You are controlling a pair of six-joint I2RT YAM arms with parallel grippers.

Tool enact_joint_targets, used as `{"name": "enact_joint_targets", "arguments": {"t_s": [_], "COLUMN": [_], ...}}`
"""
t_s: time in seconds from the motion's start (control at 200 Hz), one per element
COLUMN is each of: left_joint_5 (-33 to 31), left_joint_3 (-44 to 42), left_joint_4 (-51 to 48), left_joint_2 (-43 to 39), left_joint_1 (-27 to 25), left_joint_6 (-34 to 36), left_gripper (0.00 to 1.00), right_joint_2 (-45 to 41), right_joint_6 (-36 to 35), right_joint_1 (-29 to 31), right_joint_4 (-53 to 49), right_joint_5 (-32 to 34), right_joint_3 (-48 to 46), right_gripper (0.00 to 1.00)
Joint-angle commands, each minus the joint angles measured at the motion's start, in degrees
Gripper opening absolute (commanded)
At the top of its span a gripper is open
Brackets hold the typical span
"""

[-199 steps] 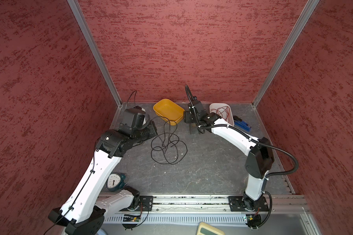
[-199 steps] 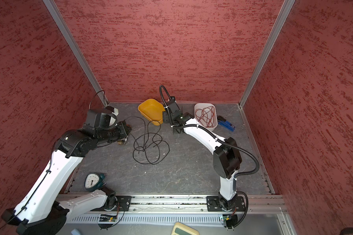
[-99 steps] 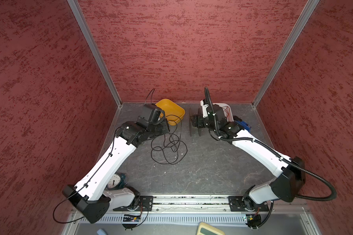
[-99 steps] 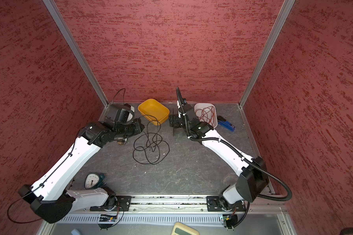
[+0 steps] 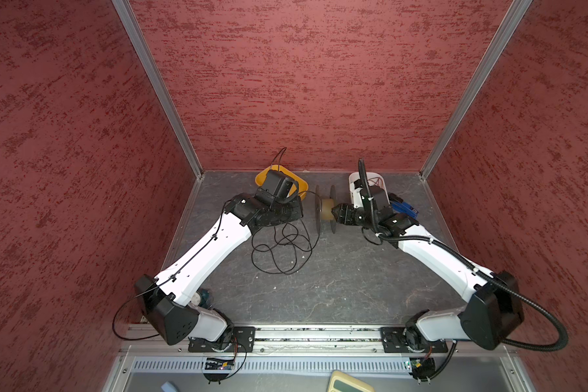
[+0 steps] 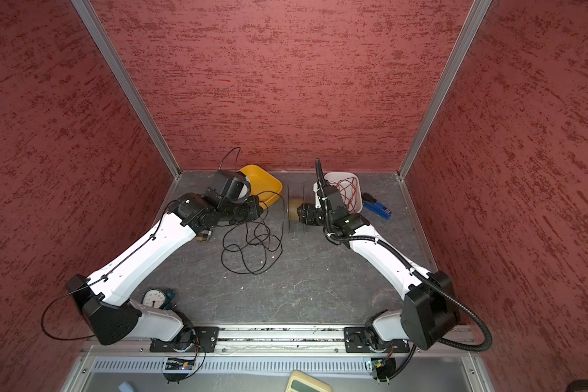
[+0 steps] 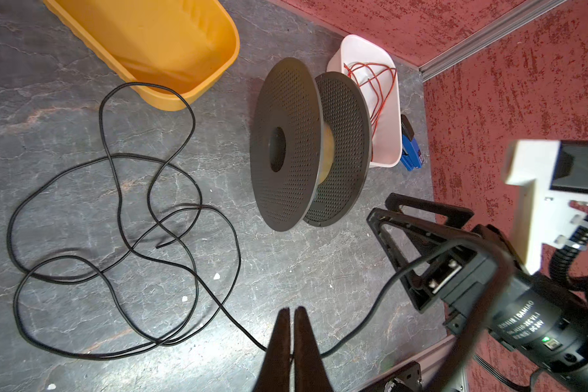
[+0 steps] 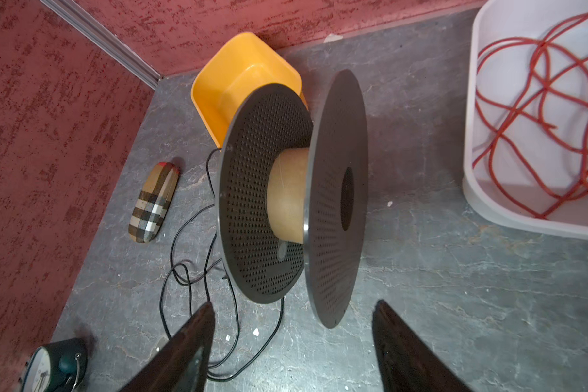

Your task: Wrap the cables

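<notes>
Black cable pinched, spool on edge.
Left fingers clamp it; right fingers stand spread open at the spool's three o'clock.

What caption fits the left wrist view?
Left gripper shut on the black cable, its loops loose beside the upright spool.

cables: one long, very thin black wire
state: loose, tangled, overlapping loops
pose: mostly flat
place: on the table, around the middle of its depth, left of middle
</notes>
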Motion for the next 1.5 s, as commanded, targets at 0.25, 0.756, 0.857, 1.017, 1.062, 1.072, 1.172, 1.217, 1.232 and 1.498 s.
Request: {"name": "enact_joint_targets", "arguments": {"t_s": [0.25,0.756,0.857,1.017,1.062,1.072,1.172,1.217,1.232,1.498], "left_joint_5": [0.2,-4.4,-4.7,-5.1,-5.1,-5.1,-5.0,-5.0,-5.0,-5.5], "left_joint_3": [1.2,1.2,0.1,-0.1,0.1,0.1,0.3,0.3,0.3,-0.6], "left_joint_4": [2.3,-3.5,-3.7,-4.6,-4.8,-4.9,-5.0,-5.1,-5.2,-5.4], "left_joint_2": [1.5,-2.9,-4.7,-6.2,-6.2,-6.2,-6.1,-6.1,-6.1,-6.6], "left_joint_1": [-3.4,-2.6,-1.4,-0.2,-0.2,-0.2,-0.2,-0.2,-0.2,-0.4], "left_joint_6": [-0.5,0.3,0.0,-0.3,-0.3,-0.3,-0.4,-0.5,-0.6,-1.2], "left_gripper": [0.0,0.0,0.0,0.0,0.0,0.0,0.0,0.0,0.0,0.0], "right_joint_2": [3.6,9.8,10.9,14.5,15.6,15.9,19.4,21.4,22.0,34.1], "right_joint_6": [2.6,6.2,7.8,11.7,12.6,12.8,14.6,16.0,16.4,28.7], "right_joint_1": [-0.4,0.4,0.5,1.5,1.9,2.0,2.7,2.9,3.1,3.3], "right_joint_4": [3.3,2.0,0.1,-5.4,-6.7,-7.0,-10.9,-13.7,-14.5,-29.7], "right_joint_5": [-3.3,6.4,9.4,16.9,19.3,19.8,25.4,28.6,29.7,40.6], "right_joint_3": [-1.4,4.5,7.3,15.3,18.0,18.7,25.3,28.6,29.7,46.7], "right_gripper": [0.46,0.12,0.02,0.0,0.0,0.0,0.0,0.0,0.0,0.0]}}
